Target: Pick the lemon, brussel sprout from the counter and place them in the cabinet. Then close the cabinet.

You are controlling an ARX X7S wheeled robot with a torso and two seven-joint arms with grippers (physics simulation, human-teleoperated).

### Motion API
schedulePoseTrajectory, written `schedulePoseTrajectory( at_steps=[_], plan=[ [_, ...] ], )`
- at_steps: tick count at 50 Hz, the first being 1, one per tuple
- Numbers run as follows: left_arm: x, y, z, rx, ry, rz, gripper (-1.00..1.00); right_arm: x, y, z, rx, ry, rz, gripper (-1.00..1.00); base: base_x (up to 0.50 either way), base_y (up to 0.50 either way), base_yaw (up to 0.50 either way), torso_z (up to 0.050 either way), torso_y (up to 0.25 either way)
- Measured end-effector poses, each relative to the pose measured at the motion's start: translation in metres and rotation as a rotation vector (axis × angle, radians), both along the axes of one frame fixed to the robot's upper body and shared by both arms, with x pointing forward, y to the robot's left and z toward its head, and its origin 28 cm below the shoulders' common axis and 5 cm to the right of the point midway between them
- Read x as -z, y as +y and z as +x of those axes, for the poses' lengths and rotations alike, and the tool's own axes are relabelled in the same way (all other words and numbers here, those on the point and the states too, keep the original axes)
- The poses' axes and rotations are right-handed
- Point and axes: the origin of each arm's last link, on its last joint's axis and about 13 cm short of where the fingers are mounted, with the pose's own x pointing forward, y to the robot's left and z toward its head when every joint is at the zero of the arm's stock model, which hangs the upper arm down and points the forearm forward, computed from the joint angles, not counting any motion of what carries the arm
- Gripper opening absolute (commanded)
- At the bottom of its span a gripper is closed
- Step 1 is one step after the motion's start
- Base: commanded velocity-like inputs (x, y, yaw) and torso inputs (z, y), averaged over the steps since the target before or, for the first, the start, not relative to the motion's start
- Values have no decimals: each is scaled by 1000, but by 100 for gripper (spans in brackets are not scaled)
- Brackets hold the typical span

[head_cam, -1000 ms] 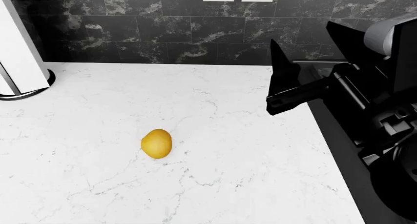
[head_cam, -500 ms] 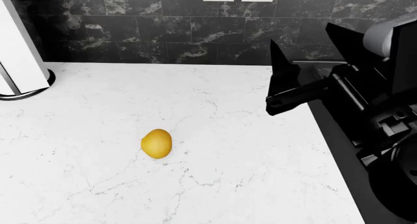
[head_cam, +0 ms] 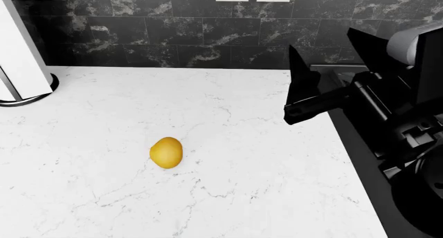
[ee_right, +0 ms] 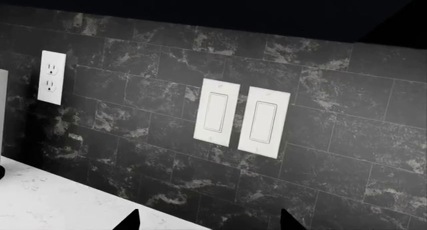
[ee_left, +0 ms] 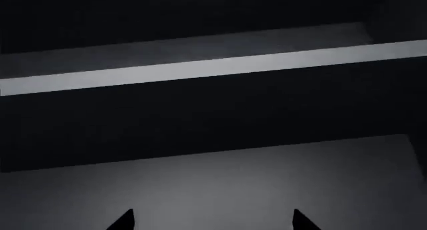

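Head view: my right pincer (head_cam: 304, 93) has barely drifted, spread wide and empty. Lemon (head_cam: 166, 152) lies untouched, well off its left; the left pincer (ee_left: 212, 221), parted, holds nothing.

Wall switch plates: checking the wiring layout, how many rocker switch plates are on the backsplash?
2. The left switch plate and the right switch plate sit side by side on the dark tile; an outlet is separate. Others may lie outside view.

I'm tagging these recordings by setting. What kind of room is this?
Most likely a simulated kitchen: a white marble-look counter meets a dark tiled backsplash with wall switches and an outlet, and a lemon lies on the counter.
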Motion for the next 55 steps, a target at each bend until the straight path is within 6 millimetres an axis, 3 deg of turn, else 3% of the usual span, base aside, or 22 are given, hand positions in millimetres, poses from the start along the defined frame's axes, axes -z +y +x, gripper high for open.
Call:
schedulePoseTrajectory(
  at_steps=[11, 29, 55],
  plan=[
    [-4, -8, -21, 76, -102, 71, 100, 1, -1, -1, 1, 1, 3, 100, 0, 0, 0, 0, 0],
    [23, -17, -53, 372, -114, 199, 100, 3, -2, -1, 4, 2, 8, 100, 0, 0, 0, 0, 0],
    [73, -19, -63, 728, 83, 425, 100, 5, -4, -1, 12, 2, 12, 100, 0, 0, 0, 0, 0]
  ],
)
